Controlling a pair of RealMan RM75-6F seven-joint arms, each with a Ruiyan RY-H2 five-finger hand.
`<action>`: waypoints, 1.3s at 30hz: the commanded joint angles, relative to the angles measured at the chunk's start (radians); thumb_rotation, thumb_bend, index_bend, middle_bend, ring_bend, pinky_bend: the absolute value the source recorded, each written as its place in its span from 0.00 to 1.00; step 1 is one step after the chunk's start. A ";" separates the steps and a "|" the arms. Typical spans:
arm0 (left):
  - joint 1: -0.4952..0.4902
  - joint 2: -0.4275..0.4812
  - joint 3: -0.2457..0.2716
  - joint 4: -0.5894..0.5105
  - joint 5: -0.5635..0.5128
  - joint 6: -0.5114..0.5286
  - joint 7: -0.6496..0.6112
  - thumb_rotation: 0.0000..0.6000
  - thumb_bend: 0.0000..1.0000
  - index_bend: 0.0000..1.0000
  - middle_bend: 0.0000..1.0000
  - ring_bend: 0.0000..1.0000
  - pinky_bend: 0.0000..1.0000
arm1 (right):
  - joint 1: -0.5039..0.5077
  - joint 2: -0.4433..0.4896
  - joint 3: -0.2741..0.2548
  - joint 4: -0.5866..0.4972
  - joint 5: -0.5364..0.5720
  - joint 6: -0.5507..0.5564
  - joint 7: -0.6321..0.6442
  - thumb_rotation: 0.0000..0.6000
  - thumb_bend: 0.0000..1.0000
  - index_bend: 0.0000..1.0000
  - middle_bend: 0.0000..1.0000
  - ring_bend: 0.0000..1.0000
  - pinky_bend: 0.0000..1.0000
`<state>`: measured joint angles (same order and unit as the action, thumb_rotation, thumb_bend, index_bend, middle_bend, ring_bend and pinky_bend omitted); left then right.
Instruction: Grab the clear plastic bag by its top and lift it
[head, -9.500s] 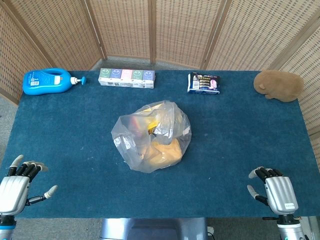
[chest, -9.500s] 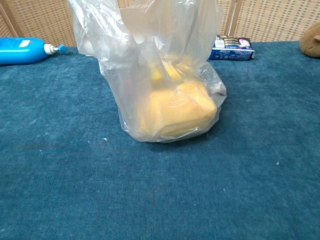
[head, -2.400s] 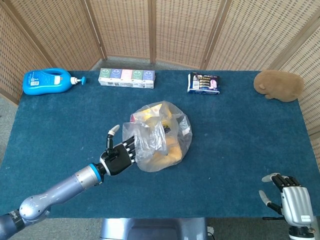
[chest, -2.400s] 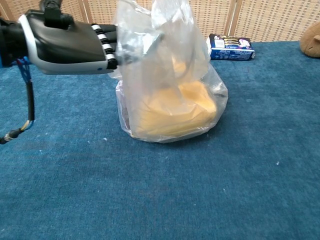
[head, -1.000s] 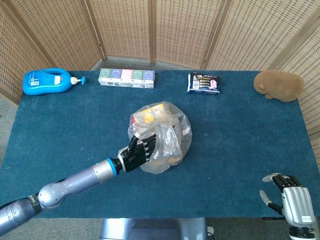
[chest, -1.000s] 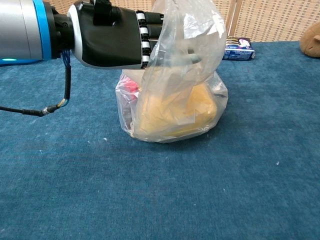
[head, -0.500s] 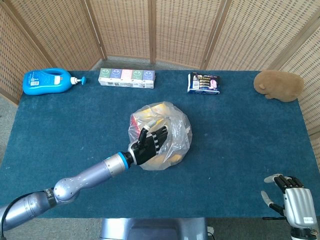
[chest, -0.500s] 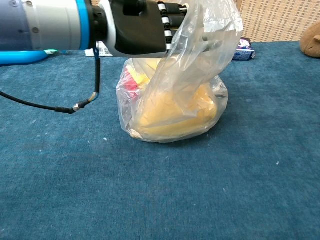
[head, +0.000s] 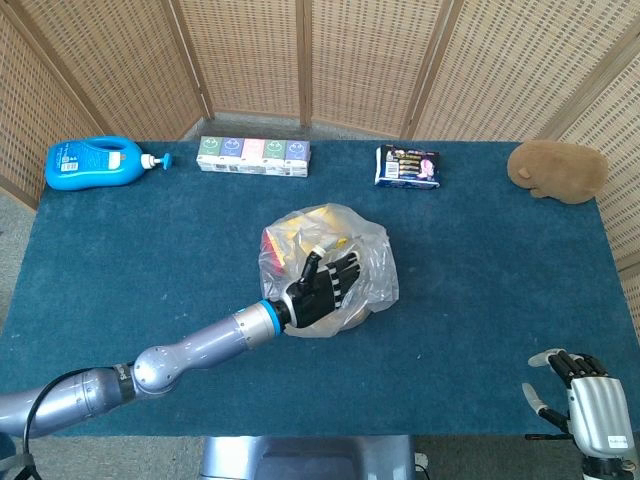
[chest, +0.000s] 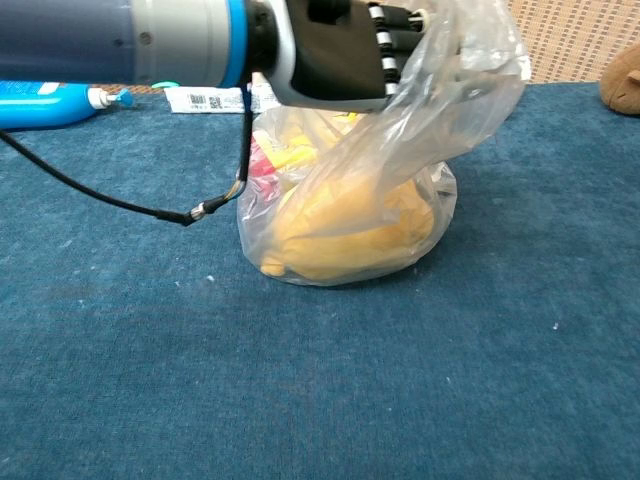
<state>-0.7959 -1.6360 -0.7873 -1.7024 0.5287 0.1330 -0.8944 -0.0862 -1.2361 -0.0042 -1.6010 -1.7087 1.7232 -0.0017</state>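
The clear plastic bag (head: 368, 262) stands mid-table on the blue cloth, with yellow and red items inside. Its loose top (chest: 470, 75) leans over to the right. My left hand (head: 322, 285) reaches in from the lower left and lies against that top film, fingers stretched out and apart, thumb raised. In the chest view the left hand (chest: 335, 50) fills the upper middle, its fingertips covered by the plastic; no fold of film shows pinched. My right hand (head: 590, 400) hovers at the table's near right corner, fingers apart, holding nothing.
A blue pump bottle (head: 95, 163) lies at the back left, a row of small boxes (head: 253, 156) beside it. A dark packet (head: 407, 166) and a brown plush toy (head: 557, 170) sit along the back right. Wicker screens stand behind the table.
My left hand has pushed further right across the bag, and the bag's top has been swept over to the right with it. The right hand has shifted slightly to the right.
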 joint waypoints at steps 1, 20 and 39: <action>-0.038 -0.009 0.014 0.021 -0.029 0.012 -0.019 0.00 0.28 0.00 0.08 0.03 0.14 | -0.002 0.001 0.000 0.000 0.001 0.002 0.001 1.00 0.29 0.44 0.46 0.49 0.36; 0.021 0.017 0.008 -0.028 -0.081 0.051 -0.076 0.00 0.28 0.27 0.44 0.44 0.47 | -0.007 0.001 0.001 0.007 -0.002 0.011 0.014 1.00 0.29 0.44 0.46 0.49 0.36; 0.188 0.196 0.033 -0.131 -0.061 -0.015 -0.064 0.00 0.29 0.29 0.44 0.35 0.32 | 0.004 -0.001 0.002 0.002 -0.005 -0.006 0.006 1.00 0.29 0.44 0.46 0.49 0.36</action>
<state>-0.5973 -1.4390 -0.7542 -1.8363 0.4674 0.1557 -0.9590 -0.0827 -1.2372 -0.0020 -1.5981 -1.7140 1.7175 0.0050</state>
